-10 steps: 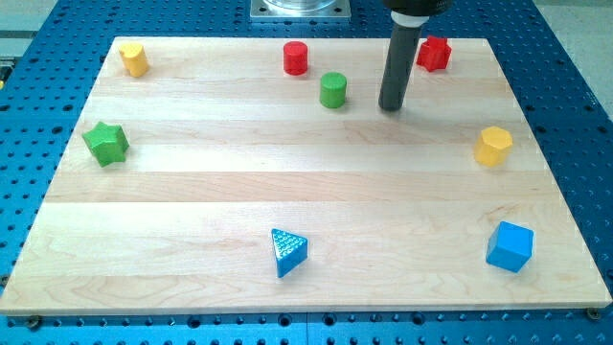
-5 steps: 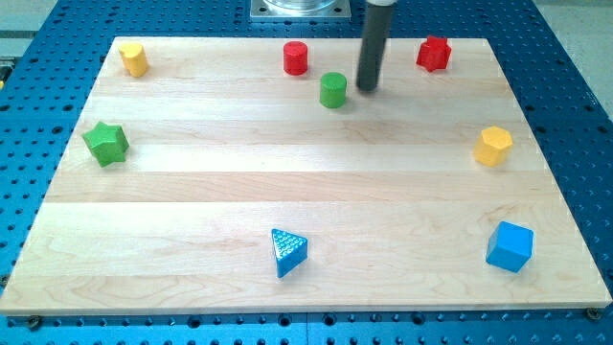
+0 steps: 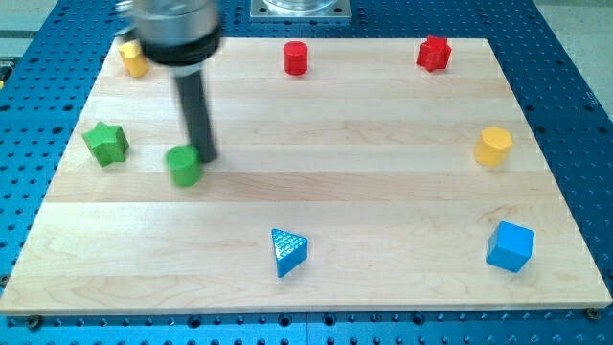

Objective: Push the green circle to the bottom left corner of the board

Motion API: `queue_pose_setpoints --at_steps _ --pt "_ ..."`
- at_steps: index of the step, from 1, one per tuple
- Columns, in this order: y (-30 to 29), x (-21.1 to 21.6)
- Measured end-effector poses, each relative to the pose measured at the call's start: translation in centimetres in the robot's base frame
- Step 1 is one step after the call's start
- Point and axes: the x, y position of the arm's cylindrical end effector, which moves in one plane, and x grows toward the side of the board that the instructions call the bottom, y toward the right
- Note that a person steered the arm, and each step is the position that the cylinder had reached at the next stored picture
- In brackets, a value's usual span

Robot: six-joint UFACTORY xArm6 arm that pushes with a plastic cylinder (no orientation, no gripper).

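Observation:
The green circle [image 3: 184,165] is a small green cylinder on the left half of the wooden board [image 3: 383,211], a little right of the green star [image 3: 105,143]. My tip [image 3: 206,158] stands right against the circle's upper right side, touching it. The rod rises from there toward the view's top left and looks motion-blurred. The board's bottom left corner [image 3: 19,305] lies well below and left of the circle.
A yellow block [image 3: 133,59] sits at the top left, partly behind the rod's head. A red cylinder [image 3: 296,58] and a red star [image 3: 434,53] sit along the top. A yellow block [image 3: 494,146] and a blue cube [image 3: 510,246] are at the right. A blue triangle [image 3: 286,251] is at the bottom middle.
The green circle has slid from the top middle down and left to beside the green star. My tip has moved with it, staying on its upper right side.

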Motion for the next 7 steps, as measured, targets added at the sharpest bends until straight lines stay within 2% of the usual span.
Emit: queue_pose_setpoints --at_steps 1,2,3,4,5,6,7 --pt "-3.1 3.1" --pt "-3.6 6.4" --pt "0.5 5.8" --pt "0.0 8.6" --pt "-5.9 9.4" --pt "-6.4 7.8" --pt "-9.5 10.3"
